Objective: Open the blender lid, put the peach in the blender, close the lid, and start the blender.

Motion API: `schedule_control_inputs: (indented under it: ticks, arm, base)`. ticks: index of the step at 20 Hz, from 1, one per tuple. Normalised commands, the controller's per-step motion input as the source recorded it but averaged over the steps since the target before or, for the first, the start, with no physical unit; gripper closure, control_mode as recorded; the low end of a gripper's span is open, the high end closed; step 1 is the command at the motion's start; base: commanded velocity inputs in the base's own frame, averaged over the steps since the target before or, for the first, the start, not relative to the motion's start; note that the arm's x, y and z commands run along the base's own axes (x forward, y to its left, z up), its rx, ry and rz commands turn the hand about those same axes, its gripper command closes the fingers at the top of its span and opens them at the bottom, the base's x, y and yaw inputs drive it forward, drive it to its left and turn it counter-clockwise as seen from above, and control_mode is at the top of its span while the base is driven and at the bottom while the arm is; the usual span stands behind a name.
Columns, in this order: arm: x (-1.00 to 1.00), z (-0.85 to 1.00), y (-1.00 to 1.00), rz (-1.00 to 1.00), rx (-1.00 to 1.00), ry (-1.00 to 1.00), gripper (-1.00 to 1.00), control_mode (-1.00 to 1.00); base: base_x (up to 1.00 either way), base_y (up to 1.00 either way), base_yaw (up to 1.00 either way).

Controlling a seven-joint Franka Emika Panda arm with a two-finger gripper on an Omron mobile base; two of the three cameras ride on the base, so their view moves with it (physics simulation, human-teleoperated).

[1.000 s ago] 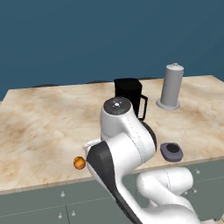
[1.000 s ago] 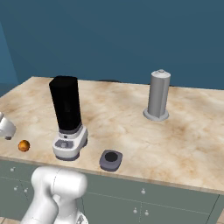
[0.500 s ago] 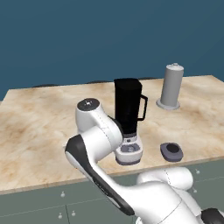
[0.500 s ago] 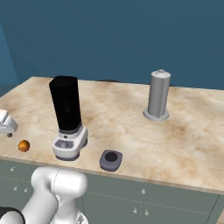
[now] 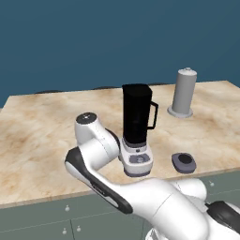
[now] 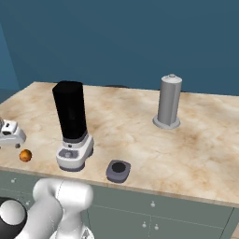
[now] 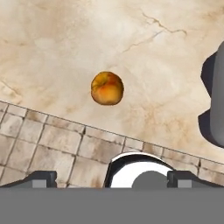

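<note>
Two fingers (image 7: pixel 112 177) spread wide, empty, above the peach (image 7: pixel 107 88); blender (image 7: pixel 215 98) cut off.

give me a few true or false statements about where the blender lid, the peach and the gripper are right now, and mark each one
1. The blender lid lies on the counter beside the blender. True.
2. The peach is already inside the blender jar. False: it sits on the counter near the front edge, apart from the blender's base.
3. The gripper is shut on the peach. False: in the hand view its fingertips stand wide apart with nothing between them, and the peach lies ahead on the marble.
4. The top of the jar is uncovered. True.
5. The grey cylinder stands between the peach and the blender. False: it stands farther back on the counter, on the blender's other side from the peach.
</note>
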Motion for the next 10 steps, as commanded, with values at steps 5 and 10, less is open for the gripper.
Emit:
schedule_control_inputs:
  ticks: [5,10]
  arm:
    - [0.42,-0.32,0.01,0.0,0.0,0.0,-1.0,-1.0]
    - [0.51,-0.44,0.21,0.0,0.0,0.01,-1.0,-1.0]
  base:
    - [0.0,0.0,0.0]
    - [0.0,0.0,0.0]
